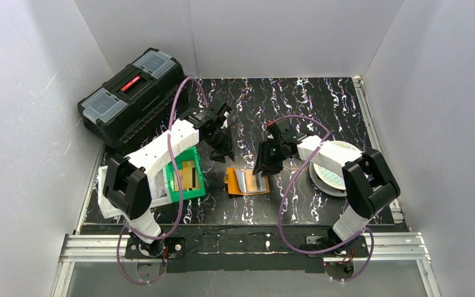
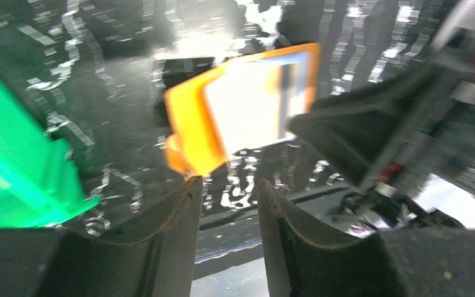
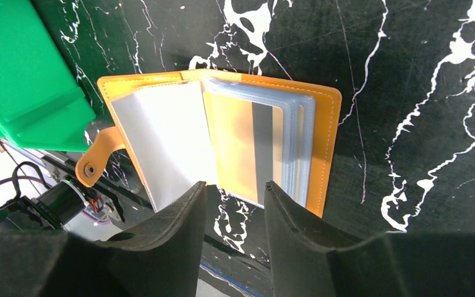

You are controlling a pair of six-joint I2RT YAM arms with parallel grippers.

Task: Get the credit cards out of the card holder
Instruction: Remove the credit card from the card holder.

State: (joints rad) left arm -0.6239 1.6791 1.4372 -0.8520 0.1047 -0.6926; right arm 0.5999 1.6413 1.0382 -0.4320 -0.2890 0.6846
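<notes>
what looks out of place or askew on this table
Nothing is spilled or damaged. The black toolbox sits skewed at the far left, turned diagonally. The card holder lies open with a gold card in a clear sleeve.

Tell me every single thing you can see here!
wallet: 1, orange, lying open mid-table
cards: 1 gold with a grey stripe in the wallet's clear pocket; more, gold and black, in the bin, number unclear
bin: 1, green, left of the wallet
tray: 1, white, left of the bin, mostly hidden under the left arm
toolbox: 1, black with a red handle, far left corner
disc: 1, white and patterned, right side, partly under the right arm
table: 1, black with white streaks
left gripper: 1, black, open and empty, just left of the wallet
right gripper: 1, black, open and empty, over the wallet
</notes>
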